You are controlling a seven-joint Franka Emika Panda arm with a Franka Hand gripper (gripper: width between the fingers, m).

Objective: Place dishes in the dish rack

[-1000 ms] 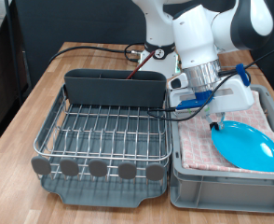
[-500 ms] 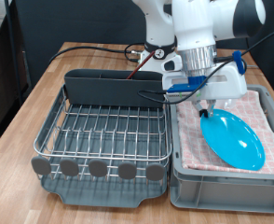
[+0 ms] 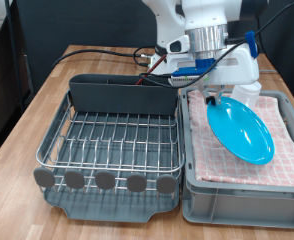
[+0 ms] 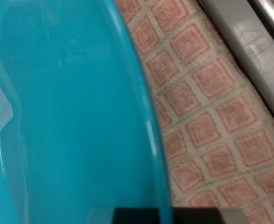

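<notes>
My gripper [image 3: 216,100] is shut on the upper left rim of the round light-blue plate [image 3: 241,131] and holds it tilted above the grey bin. In the wrist view the plate [image 4: 62,112] fills most of the frame, with pink checked cloth [image 4: 207,103] beneath it. The dish rack [image 3: 109,150] lies to the exterior view's left of the bin, its wire grid bare, with the tall grey cutlery box [image 3: 122,95] at the back and round grey tabs [image 3: 105,181] in front. The white mug shows behind the plate.
The grey bin [image 3: 237,200] lined with pink checked cloth [image 3: 287,120] stands right beside the rack. A black cable runs over the wooden table [image 3: 27,115] behind the rack. The bin's rim shows in the wrist view [image 4: 253,42].
The gripper has risen and moved towards the exterior view's left with the plate. The plate has come up off the cloth and stands more steeply tilted.
</notes>
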